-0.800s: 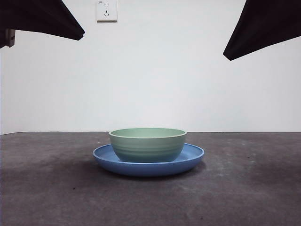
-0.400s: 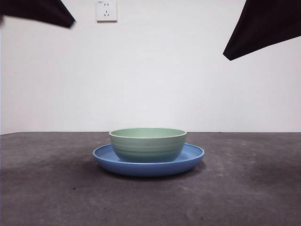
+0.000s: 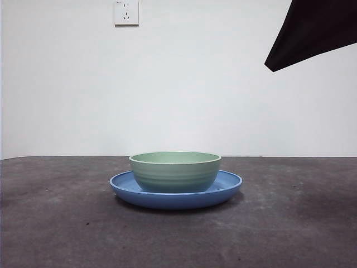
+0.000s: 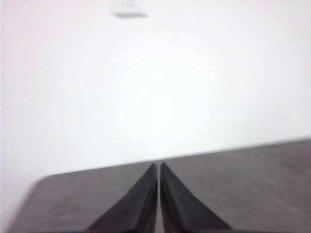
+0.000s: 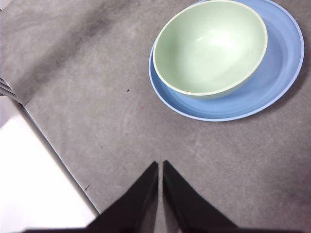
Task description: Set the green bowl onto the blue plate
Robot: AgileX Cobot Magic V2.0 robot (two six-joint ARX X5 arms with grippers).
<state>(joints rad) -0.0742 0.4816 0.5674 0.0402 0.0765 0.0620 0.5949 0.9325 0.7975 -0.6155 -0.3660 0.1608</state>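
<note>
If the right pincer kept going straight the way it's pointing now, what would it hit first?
Most likely bare table. The right pincer is shut and aimed at the grey surface; the green bowl sitting on the blue plate lies off to one side of that line. Depth is hard to judge.

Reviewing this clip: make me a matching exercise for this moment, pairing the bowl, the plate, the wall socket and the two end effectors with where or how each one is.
Things:
1. green bowl
2. blue plate
3. wall socket
4. left end effector and right end effector

States:
A. high on the white wall
B. jaws shut, holding nothing
C. sits on the plate, empty
D. lies flat on the dark table, under the bowl

Pairs: 1-C, 2-D, 3-A, 4-B
</note>
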